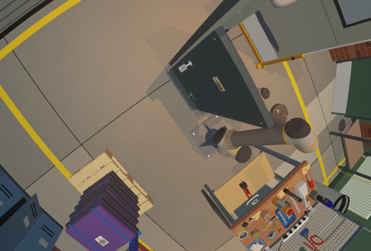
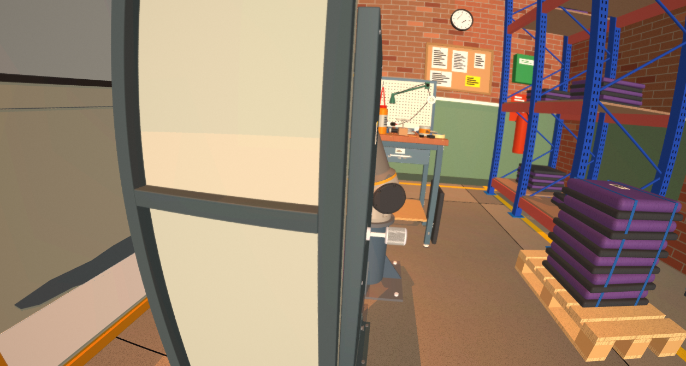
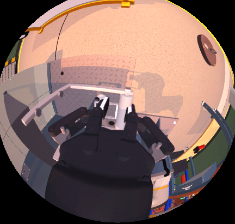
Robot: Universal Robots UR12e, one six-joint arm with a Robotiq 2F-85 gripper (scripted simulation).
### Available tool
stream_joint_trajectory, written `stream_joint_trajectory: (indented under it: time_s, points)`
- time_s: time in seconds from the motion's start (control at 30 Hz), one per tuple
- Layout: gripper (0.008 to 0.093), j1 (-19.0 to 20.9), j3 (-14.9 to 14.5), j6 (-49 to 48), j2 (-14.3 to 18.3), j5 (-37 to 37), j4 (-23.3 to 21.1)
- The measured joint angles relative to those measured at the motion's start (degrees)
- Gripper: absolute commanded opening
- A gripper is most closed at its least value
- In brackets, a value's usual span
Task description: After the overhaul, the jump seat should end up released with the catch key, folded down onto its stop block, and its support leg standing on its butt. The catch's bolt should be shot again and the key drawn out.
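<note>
The jump seat (image 1: 221, 83), a dark flat panel with a small yellow label, stands against its bulkhead frame (image 2: 230, 172), and a knurled silver catch key (image 1: 184, 67) (image 2: 395, 236) sticks out of its face near one corner. My gripper (image 3: 115, 112) is behind the panel, out of sight of the side cameras. It is open. A pale round support leg (image 3: 124, 108) stands upright between its fingers, above a tread-plate floor panel (image 3: 92, 73). A pale curved rail (image 3: 40, 109) runs to the left of it.
The robot arm (image 1: 265, 136) reaches from its floor plate past the seat's edge. A pallet of purple cushions (image 1: 105, 204) (image 2: 614, 249) stands apart on the floor. A workbench with tools (image 1: 283, 213) is close to the arm's base. Yellow floor lines border the cell.
</note>
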Motion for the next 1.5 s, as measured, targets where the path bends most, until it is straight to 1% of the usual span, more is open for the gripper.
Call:
stream_joint_trajectory:
  time_s: [0.5,0.67,1.1,1.27,1.5]
  points:
    - [0.0380,0.0,0.0,0.0,-0.4,0.0,0.5]
    - [0.0380,0.0,-0.1,0.0,-2.0,0.0,2.1]
    - [0.0380,0.0,-0.6,0.0,-7.7,0.0,8.3]
    - [0.0380,0.0,-0.8,0.0,-8.6,0.0,9.3]
    - [0.0380,0.0,-0.8,0.0,-8.6,0.0,9.4]
